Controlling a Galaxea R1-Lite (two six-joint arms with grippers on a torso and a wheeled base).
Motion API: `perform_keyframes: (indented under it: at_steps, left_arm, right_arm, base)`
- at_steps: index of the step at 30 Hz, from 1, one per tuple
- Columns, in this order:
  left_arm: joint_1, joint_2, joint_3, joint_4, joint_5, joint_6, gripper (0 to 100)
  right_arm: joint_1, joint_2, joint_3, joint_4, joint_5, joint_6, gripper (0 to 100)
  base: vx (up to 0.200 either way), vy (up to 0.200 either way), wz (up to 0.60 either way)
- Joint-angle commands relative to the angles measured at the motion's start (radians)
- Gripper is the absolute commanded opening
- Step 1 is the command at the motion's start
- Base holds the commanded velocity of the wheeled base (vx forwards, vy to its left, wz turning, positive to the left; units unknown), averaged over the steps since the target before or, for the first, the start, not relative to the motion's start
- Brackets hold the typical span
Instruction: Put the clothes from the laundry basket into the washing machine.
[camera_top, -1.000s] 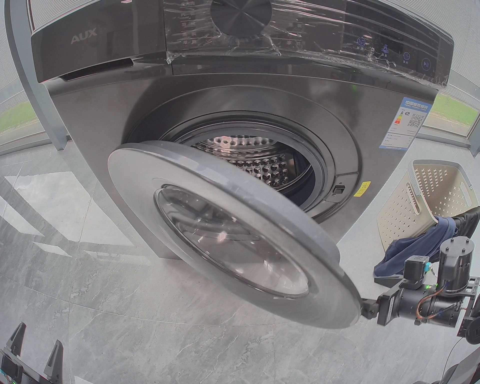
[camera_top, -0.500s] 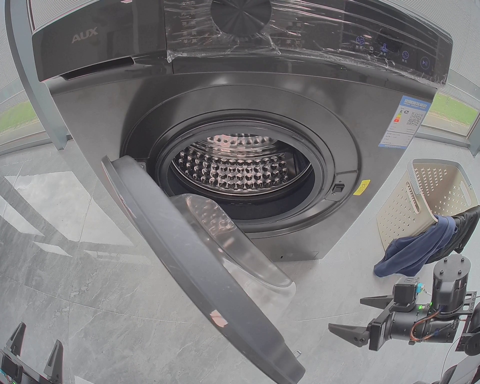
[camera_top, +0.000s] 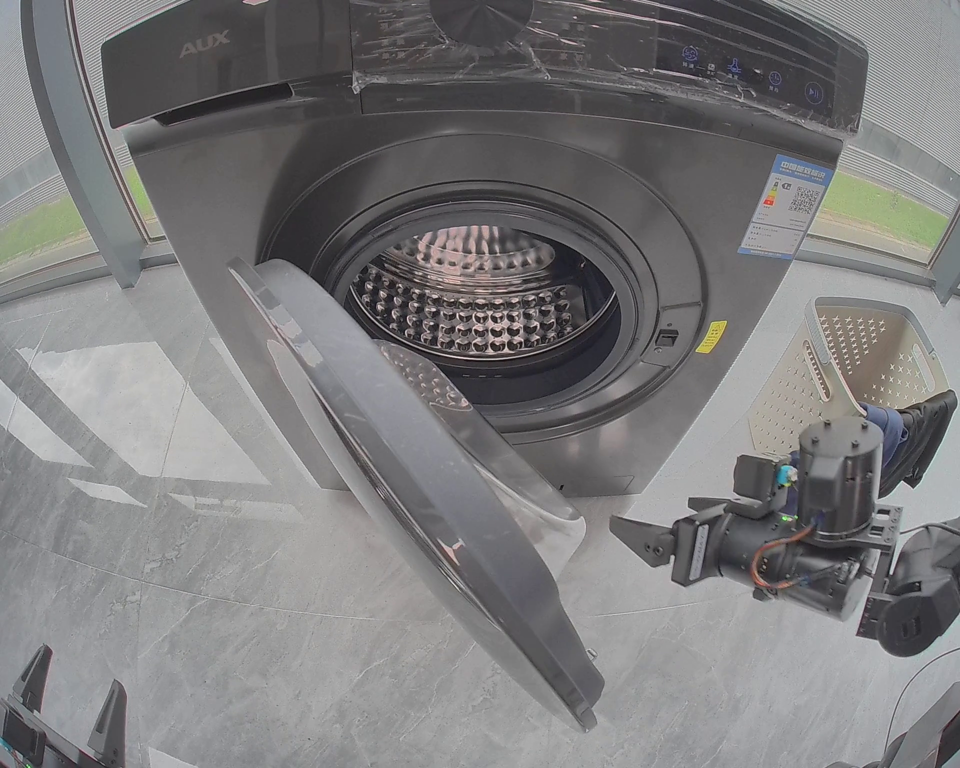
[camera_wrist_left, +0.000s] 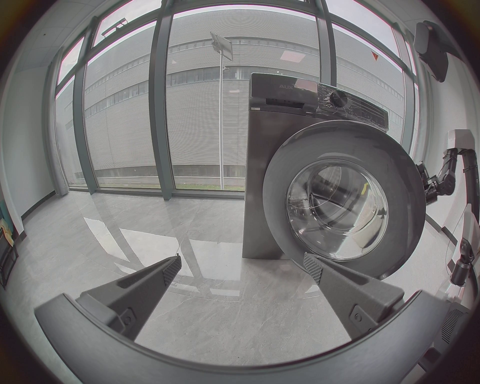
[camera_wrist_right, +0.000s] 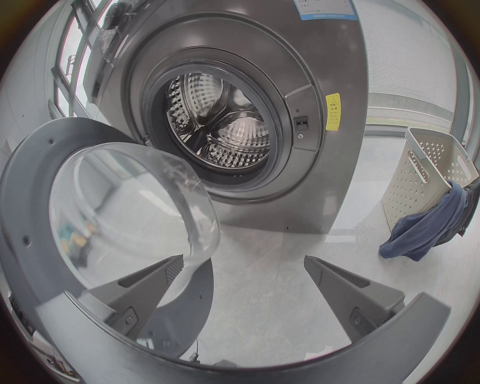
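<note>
Washing machine (camera_top: 250, 170), one door (camera_top: 420, 480) wide open.
Right of frame: one laundry basket (camera_top: 790, 390) with blue garment (camera_wrist_right: 425, 230) and black garment (camera_top: 925, 435); left hand (camera_wrist_left: 240, 260), right hand (camera_wrist_right: 243, 260) both released.

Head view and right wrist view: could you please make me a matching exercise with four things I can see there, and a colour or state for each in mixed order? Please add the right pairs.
Things:
1. washing machine door
2. laundry basket
3. blue garment
4. right hand

States:
a. draped over a rim
b. fingers apart, holding nothing
c. swung open on its hinge
d. cream, with many small holes

Pairs: 1-c, 2-d, 3-a, 4-b
</note>
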Motion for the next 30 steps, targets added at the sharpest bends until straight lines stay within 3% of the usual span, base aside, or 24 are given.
perform_keyframes:
  at_steps: [1,8,19,27,30]
  left_arm:
    - [0.0,-0.016,0.016,0.0,0.0,-0.002,100]
    - [0.0,-0.016,0.016,0.0,0.0,-0.001,100]
    - [0.0,-0.016,0.016,0.0,0.0,-0.001,100]
    - [0.0,-0.016,0.016,-0.002,0.0,-0.001,100]
    - [0.0,-0.016,0.016,-0.002,0.0,0.001,100]
  right_arm:
    - [-0.007,0.154,-0.119,-0.001,-0.027,-0.001,100]
    - [-0.001,0.2,-0.142,-0.001,-0.026,-0.03,100]
    - [0.105,0.183,-0.084,-0.001,-0.016,-0.023,100]
    - [0.088,0.232,-0.11,-0.119,-0.019,-0.03,100]
    - [0.08,0.274,-0.13,-0.136,-0.024,-0.03,100]
  base:
    - [0.0,0.0,0.0]
    - [0.0,0.0,0.0]
    - [0.0,0.0,0.0]
    - [0.0,0.0,0.0]
    - [-0.2,0.0,0.0]
